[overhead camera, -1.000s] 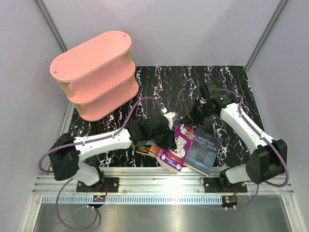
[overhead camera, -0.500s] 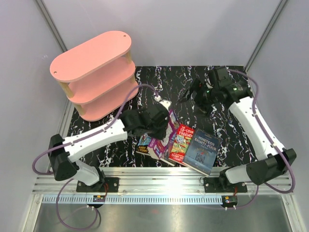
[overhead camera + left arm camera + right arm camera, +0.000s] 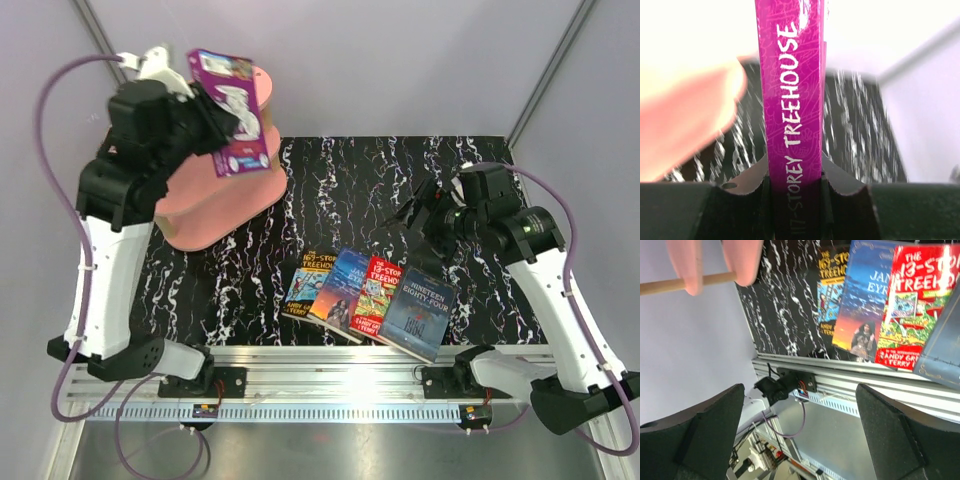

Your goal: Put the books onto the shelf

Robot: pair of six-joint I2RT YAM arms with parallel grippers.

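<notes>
Four books are laid cover-up in an overlapping row near the table's (image 3: 400,170) front edge: a blue-and-yellow Treehouse book (image 3: 305,285), a blue Jane Eyre (image 3: 340,290), a red Treehouse book (image 3: 375,295) and a dark blue Nineteen Eighty-Four (image 3: 420,312). The fifth, a purple book (image 3: 232,112), is clamped at its spine by the left end effector (image 3: 796,190) and held high over the pink shelf (image 3: 215,215), which is mostly hidden behind that arm. The right end effector (image 3: 800,435) is spread wide, gripping nothing, above the table.
</notes>
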